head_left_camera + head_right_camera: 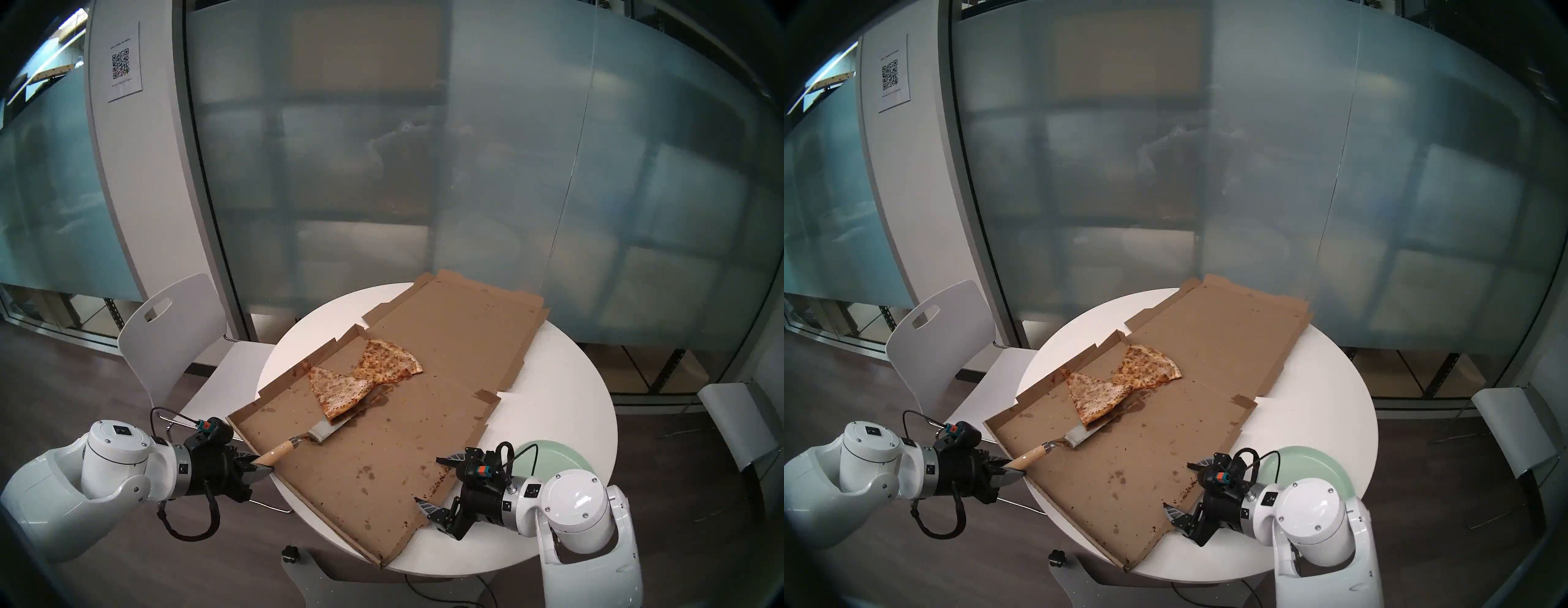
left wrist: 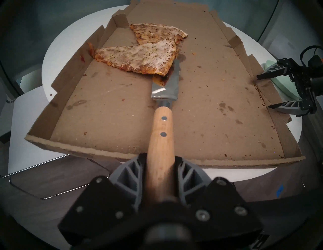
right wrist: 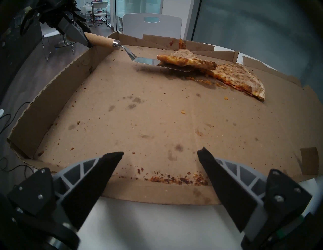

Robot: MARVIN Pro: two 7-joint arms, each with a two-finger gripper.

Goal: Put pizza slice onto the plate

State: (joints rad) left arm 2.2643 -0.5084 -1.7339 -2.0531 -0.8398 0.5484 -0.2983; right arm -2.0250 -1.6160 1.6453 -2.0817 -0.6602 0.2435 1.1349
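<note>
- Left gripper [image 1: 258, 462] is clamped on the wooden handle of a pizza server [image 1: 297, 441], whose metal blade is slid under the wide end of the pizza slice [image 1: 335, 388].
- Right gripper [image 1: 439, 482] hangs with its fingers spread wide and nothing between them, at the near right edge of the pizza box [image 1: 382, 424], just left of the plate [image 1: 555, 456].
- From the right wrist view, the blade looks raised a little off the cardboard, with the slice's broad end riding on it; the pointed end trails toward the box's left wall.
- That slice overlaps the corner of a second wedge [image 1: 390, 361] lying farther back in the box.
- Only part of the slice rests on the blade, so I judge the load poorly balanced: pushing the blade further under before lifting higher would help.
- Keeping the blade level, or tipped slightly up at its front, should stop the slice sliding off.
- Separating slowly from the second wedge matters, since stuck cheese could drag it along.
- Carrying it across means clearing the box's right wall, then lowering over the plate, which sits on the white table [image 1: 572, 382] at the robot's right.
- A sheet with a QR code [image 1: 121, 63] hangs on the pillar; its small print is too fine to read.
- No brand shows on the box.
</note>
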